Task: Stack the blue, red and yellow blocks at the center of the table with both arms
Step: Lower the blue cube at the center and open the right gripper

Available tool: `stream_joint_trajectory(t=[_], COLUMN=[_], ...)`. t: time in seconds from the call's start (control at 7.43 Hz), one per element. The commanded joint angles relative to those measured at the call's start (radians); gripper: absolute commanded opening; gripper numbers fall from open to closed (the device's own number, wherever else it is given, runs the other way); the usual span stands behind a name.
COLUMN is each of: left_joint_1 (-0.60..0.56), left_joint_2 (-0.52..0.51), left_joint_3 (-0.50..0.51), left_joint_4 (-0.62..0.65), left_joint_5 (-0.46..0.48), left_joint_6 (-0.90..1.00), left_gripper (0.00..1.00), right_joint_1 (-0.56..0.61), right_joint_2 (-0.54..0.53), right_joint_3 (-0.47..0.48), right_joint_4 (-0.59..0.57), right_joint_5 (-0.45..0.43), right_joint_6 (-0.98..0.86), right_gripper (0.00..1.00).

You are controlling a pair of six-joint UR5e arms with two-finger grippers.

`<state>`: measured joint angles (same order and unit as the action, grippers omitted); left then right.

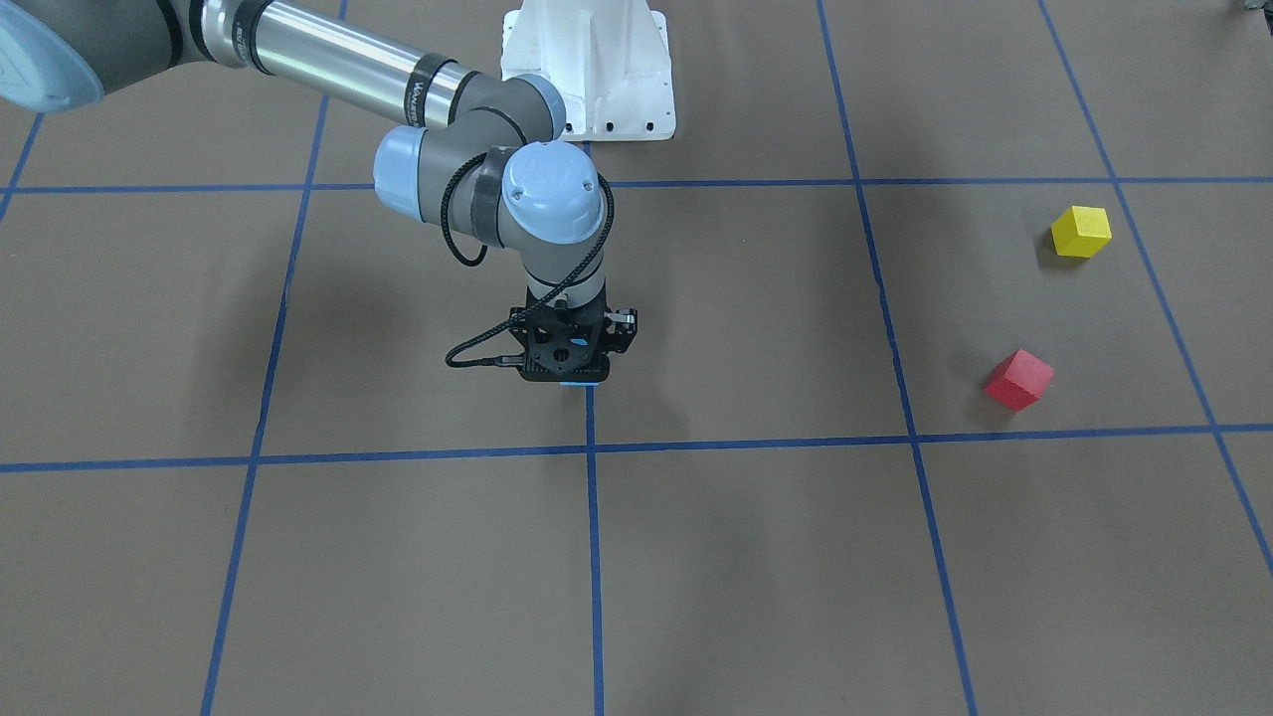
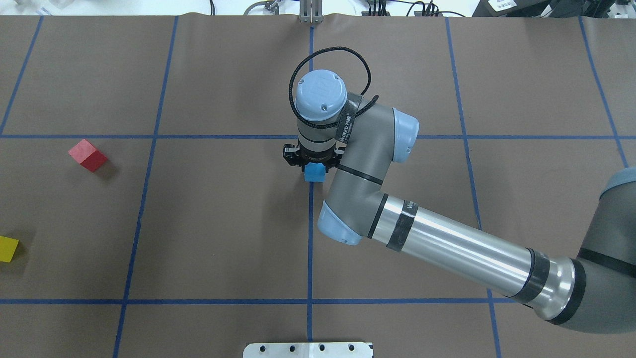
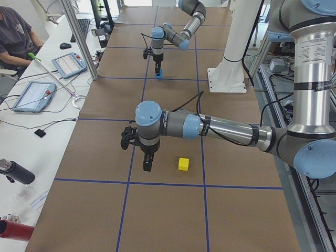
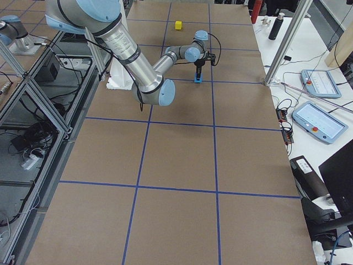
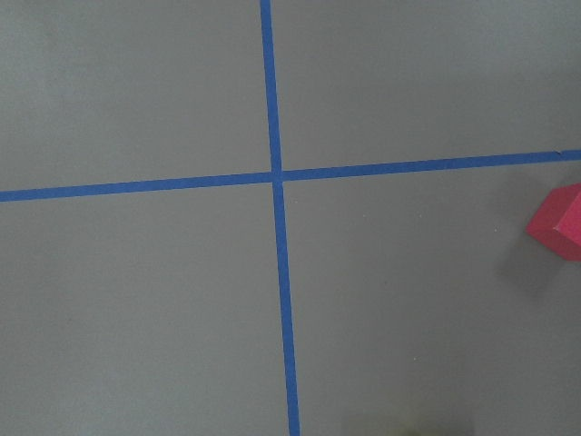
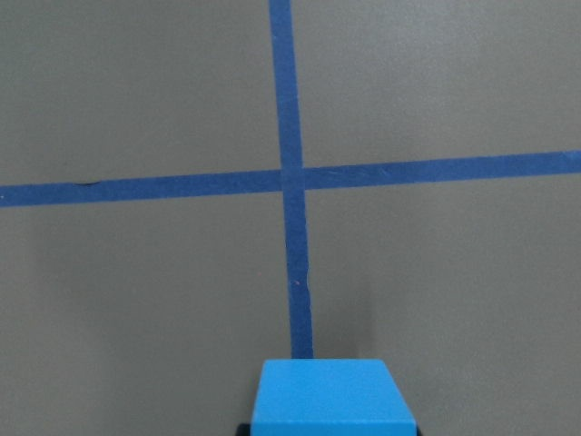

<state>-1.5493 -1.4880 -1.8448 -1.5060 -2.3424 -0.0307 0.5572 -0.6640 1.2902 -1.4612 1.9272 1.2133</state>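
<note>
left gripper (image 3: 148, 167) hangs nearest, wide open; bright yellow cube (image 3: 183, 164) just beside it, matte red cube (image 5: 558, 222) at its wrist view's right edge. left arm nearer both. far: right gripper (image 1: 567, 370) clamped on sky-blue cube (image 2: 314, 172), at brown taped table's (image 2: 223, 223) centre line.

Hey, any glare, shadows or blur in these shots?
Front-facing view: soft shadows beside the red block and yellow block. Overhead view: glare on the silver tube of the right arm. Right wrist view: blue block sharp, cropped at the bottom edge.
</note>
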Motion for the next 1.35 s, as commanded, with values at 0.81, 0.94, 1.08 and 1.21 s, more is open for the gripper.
stream_joint_trajectory(t=[0.81, 0.94, 1.08, 1.21], left_joint_1=[0.0, 0.0, 0.0, 0.0], left_joint_2=[0.0, -0.002, 0.0, 0.0], left_joint_3=[-0.002, -0.002, -0.004, -0.007], left_joint_4=[0.001, 0.0, 0.001, 0.001], left_joint_5=[0.0, 0.0, -0.002, -0.002], left_joint_6=[0.0, 0.0, 0.0, 0.0], left_gripper=[0.99, 0.99, 0.99, 0.99], right_joint_1=[-0.005, -0.005, -0.005, -0.006], right_joint_2=[0.018, 0.018, 0.02, 0.018], right_joint_3=[-0.029, -0.029, -0.029, -0.029], right_joint_4=[0.002, 0.002, 0.002, 0.002], right_joint_5=[-0.01, -0.01, -0.01, -0.01], right_joint_6=[-0.015, -0.015, -0.014, -0.017], right_gripper=[0.0, 0.0, 0.0, 0.0])
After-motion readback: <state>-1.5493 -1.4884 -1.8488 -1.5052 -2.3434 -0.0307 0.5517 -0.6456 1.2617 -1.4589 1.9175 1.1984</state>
